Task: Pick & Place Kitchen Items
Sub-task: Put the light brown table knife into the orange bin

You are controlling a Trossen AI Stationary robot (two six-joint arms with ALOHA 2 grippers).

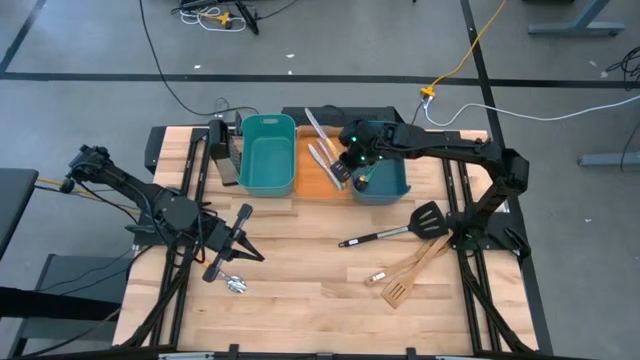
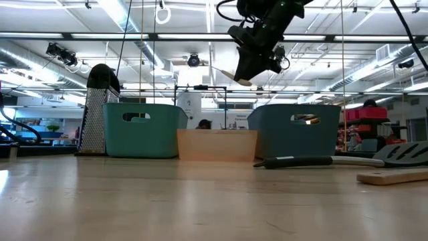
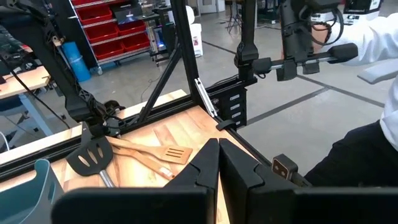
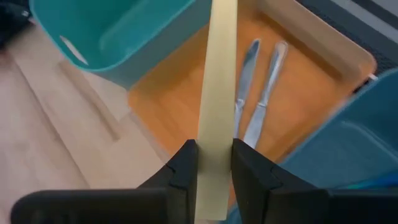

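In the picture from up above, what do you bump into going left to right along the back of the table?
Metal grater → teal bin → orange bin holding knives → right gripper holding a pale flat utensil → second teal bin.

- Right gripper (image 2: 246, 75) up high above the bins, fingers clamped on a pale flat utensil (image 2: 235, 75).
- Teal bin (image 2: 137, 130) on the left, grater (image 2: 98, 110) upright just beside it.
- Low orange bin (image 2: 217, 144) in the middle, between the teal bin and a darker teal bin (image 2: 294, 131).
- Black slotted spatula (image 2: 334, 159) lying flat on the table (image 2: 167, 201) at right.
- Wooden spatula (image 2: 394, 177) nearer the camera, at the right edge.
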